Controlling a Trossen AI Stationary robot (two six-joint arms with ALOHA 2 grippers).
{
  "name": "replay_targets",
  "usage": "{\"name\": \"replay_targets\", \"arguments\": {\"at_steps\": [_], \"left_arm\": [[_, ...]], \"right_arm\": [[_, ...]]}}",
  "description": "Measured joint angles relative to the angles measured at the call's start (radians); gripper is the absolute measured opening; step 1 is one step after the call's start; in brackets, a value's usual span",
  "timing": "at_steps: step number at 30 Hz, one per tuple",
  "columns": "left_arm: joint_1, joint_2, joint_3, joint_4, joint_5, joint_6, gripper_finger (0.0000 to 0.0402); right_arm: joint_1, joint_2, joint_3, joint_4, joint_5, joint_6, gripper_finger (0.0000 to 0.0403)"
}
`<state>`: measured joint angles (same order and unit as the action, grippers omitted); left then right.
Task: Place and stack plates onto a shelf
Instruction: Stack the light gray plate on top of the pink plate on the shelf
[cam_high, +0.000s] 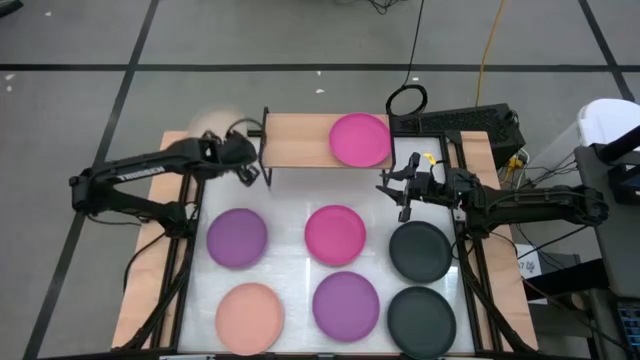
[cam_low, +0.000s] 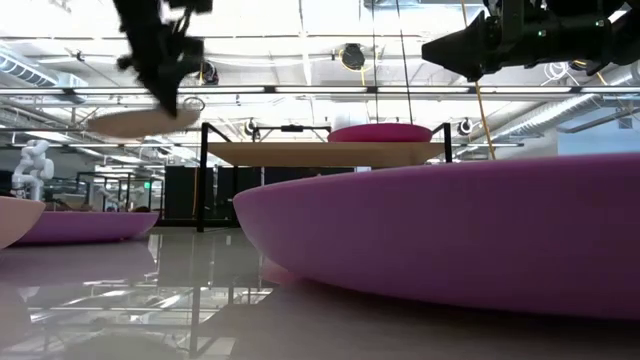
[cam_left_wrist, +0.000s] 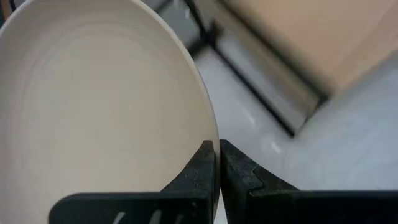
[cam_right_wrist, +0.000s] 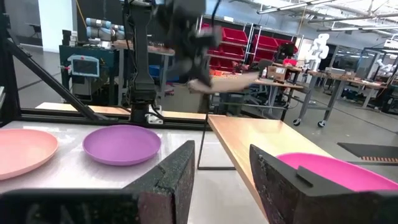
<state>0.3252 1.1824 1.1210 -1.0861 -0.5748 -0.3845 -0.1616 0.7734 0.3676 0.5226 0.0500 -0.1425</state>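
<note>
My left gripper (cam_high: 243, 160) is shut on the cream plate (cam_low: 135, 122) and carries it in the air, near the left end of the shelf (cam_high: 300, 140). A magenta plate (cam_high: 360, 140) rests on the right half of the shelf board. My right gripper (cam_right_wrist: 221, 168) is open and hovers just in front of the shelf's right end, touching nothing. On the table lie two purple plates (cam_high: 237, 238) (cam_high: 345, 303), a magenta plate (cam_high: 335, 233), a peach plate (cam_high: 250, 315) and two black plates (cam_high: 420, 250) (cam_high: 420, 318). My left gripper pinches the cream plate's rim (cam_left_wrist: 208, 134) between its two fingers, one above and one below the edge. The fingers come down at the rim from above, slanting. The plate is lifted clear of table and shelf, roughly level, sticking out sideways from the fingers.
The left half of the shelf board (cam_left_wrist: 311, 37) is bare wood. Black frame rails (cam_high: 180, 270) run along the table's left and right sides. Cables and a dark box (cam_high: 470, 125) lie behind the shelf's right end.
</note>
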Motion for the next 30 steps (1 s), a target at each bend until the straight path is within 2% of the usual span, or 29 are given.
{"name": "replay_targets", "arguments": {"at_steps": [4, 10, 13, 15, 19, 24, 30], "left_arm": [[-0.010, 0.027, 0.165, 0.085, 0.001, 0.142, 0.0008], [-0.088, 0.170, 0.361, 0.257, 0.056, 0.434, 0.0008], [-0.108, 0.268, 0.431, 0.341, 0.108, 0.573, 0.0008], [-0.114, 0.335, 0.475, 0.398, 0.183, 0.654, 0.0008], [-0.126, 0.468, 0.547, 0.490, 0.317, 0.780, 0.0008], [-0.132, 0.604, 0.607, 0.570, 0.417, 0.933, 0.0008], [-0.123, 0.715, 0.625, 0.617, 0.427, 1.068, 0.0008]], "right_arm": [[0.000, -0.015, 0.000, -0.002, 0.022, -0.008, 0.0134], [0.000, -0.134, 0.000, -0.002, 0.112, -0.026, 0.0134], [0.000, -0.192, 0.001, -0.016, 0.111, -0.026, 0.0134], [0.000, -0.225, 0.001, -0.044, 0.111, -0.026, 0.0134], [0.000, -0.279, 0.001, -0.118, 0.111, -0.014, 0.0134], [0.000, -0.317, 0.001, -0.182, 0.111, 0.002, 0.0134], [0.000, -0.328, 0.001, -0.210, 0.107, 0.029, 0.0134]]}}
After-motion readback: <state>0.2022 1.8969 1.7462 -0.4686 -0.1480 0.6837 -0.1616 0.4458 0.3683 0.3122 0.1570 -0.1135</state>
